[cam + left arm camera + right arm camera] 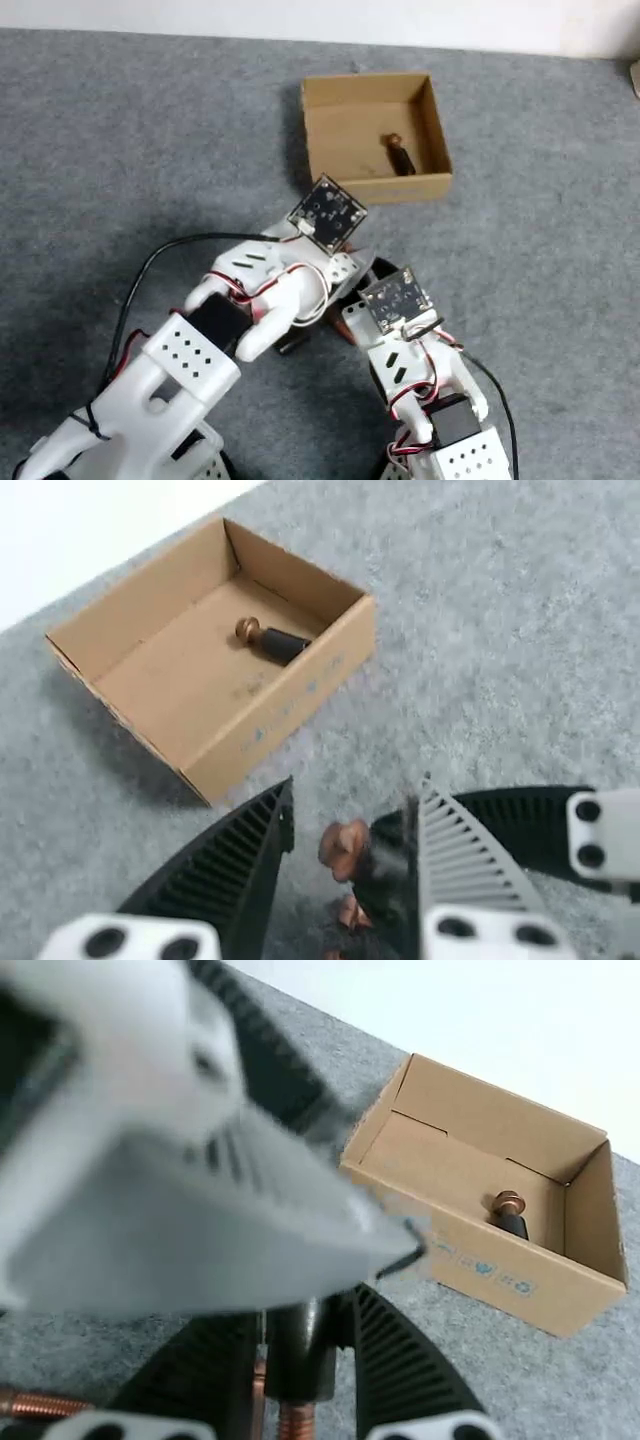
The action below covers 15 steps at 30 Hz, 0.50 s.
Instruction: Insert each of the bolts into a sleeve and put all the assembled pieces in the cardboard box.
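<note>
Looming before the cardboard box (375, 188), left end effector (356, 792) gapes half open while right end effector (305, 1322) pinches a sleeve (297, 1358).

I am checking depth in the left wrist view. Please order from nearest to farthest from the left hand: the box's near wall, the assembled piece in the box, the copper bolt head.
1. Copper bolt head, between the fingers of the left hand.
2. Box's near wall, farther ahead.
3. Assembled piece, inside the box, beyond that wall.

cardboard box (385, 188) on table (100, 150), 1 assembled piece (400, 157) inside
</note>
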Each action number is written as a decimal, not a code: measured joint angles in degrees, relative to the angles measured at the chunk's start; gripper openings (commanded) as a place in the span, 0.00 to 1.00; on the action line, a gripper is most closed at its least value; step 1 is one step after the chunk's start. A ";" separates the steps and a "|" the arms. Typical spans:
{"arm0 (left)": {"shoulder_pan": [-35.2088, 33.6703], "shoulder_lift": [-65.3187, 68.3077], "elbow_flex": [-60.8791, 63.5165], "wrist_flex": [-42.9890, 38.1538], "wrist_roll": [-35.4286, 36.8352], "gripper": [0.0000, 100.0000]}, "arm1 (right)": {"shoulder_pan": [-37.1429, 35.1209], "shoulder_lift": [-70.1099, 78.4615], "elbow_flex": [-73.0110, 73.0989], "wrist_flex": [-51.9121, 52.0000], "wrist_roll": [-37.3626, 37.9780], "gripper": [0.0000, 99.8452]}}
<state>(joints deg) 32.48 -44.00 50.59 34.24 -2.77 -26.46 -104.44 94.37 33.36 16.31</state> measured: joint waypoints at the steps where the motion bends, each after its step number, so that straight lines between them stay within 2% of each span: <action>1: -0.09 0.00 -0.70 0.26 0.00 0.18 | 0.00 0.00 0.00 0.00 0.00 0.00; 8: -0.44 0.00 -1.93 0.35 -0.18 0.18 | 0.00 0.00 0.00 0.00 0.00 0.00; 12: -6.42 0.00 -1.93 -0.44 0.18 0.15 | 0.00 0.00 0.00 -0.26 0.00 0.00; 15: -12.84 0.09 -0.18 -5.36 2.99 0.13 | 0.88 0.09 0.00 -3.16 0.00 0.00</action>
<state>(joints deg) 19.65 -43.91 50.42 28.88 0.22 -25.58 -104.35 94.37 30.20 16.31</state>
